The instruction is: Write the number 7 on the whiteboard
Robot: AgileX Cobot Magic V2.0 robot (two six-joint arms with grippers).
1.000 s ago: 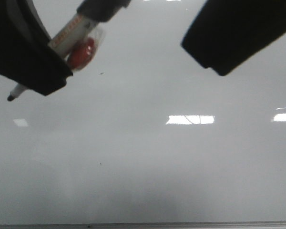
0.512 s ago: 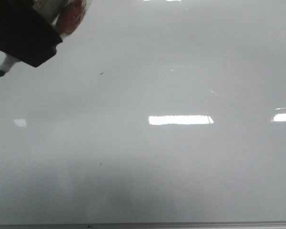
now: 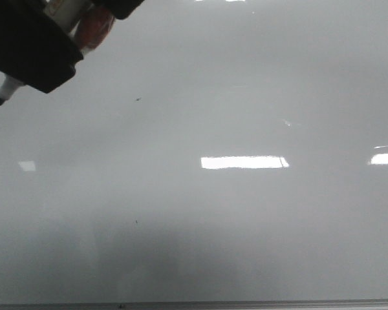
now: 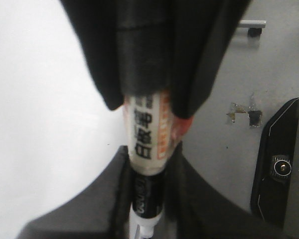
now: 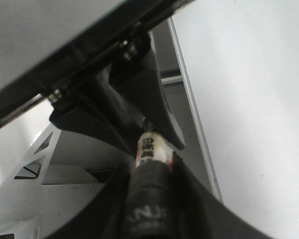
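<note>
The whiteboard fills the front view, pale grey and glossy; no number 7 shows on it. My left gripper, at the top left, is shut on a white marker whose dark tip points down-left, above the board. A red piece in clear wrap clings to the barrel. In the left wrist view the marker runs between my left gripper's fingers. My right gripper is closing on the marker's black rear end, with the barrel beyond it. It also shows in the front view.
The board's thin grey front edge runs along the bottom. Bright light reflections and tiny dark specks lie on the board. A black device with a lens sits beside the board. A white bracket is seen past my right gripper.
The marker and my left gripper have moved up and to the left. The large dark arm shape at the upper right has left the front view.
</note>
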